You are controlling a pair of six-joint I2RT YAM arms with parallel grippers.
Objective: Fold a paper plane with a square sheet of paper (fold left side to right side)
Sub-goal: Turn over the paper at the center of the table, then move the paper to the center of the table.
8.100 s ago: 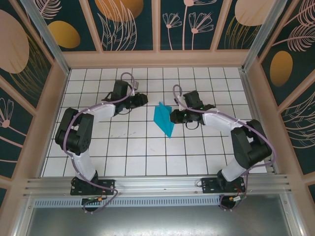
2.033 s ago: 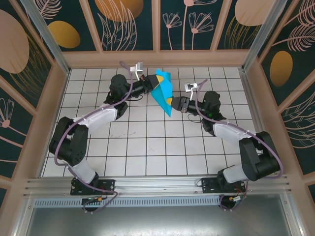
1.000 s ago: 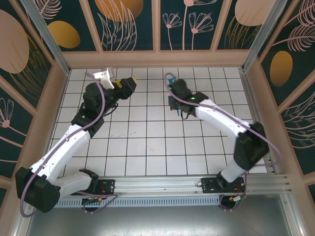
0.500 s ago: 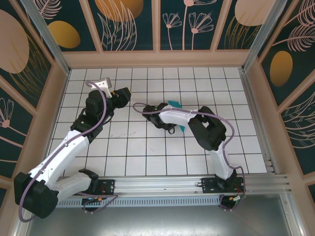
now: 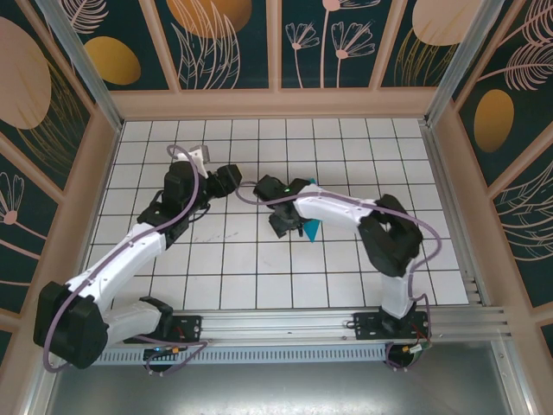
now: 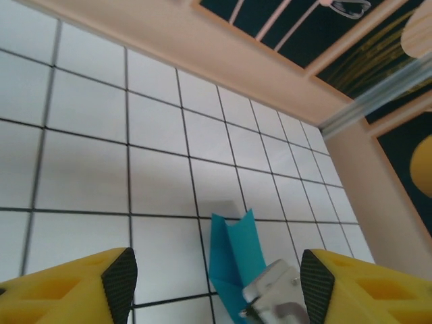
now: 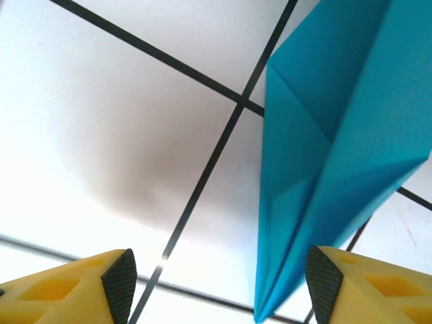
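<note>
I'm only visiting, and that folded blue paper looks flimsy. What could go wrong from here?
The paper plane sits beside one fingertip of the open right gripper, so pulling away might snag or drag it. Its layers look loose, so creases may spring apart. The open left gripper hovers nearby and could bump it.

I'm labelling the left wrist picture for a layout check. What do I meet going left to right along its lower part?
Yellow finger of the left tool → paper plane → the tool's other yellow finger.
</note>
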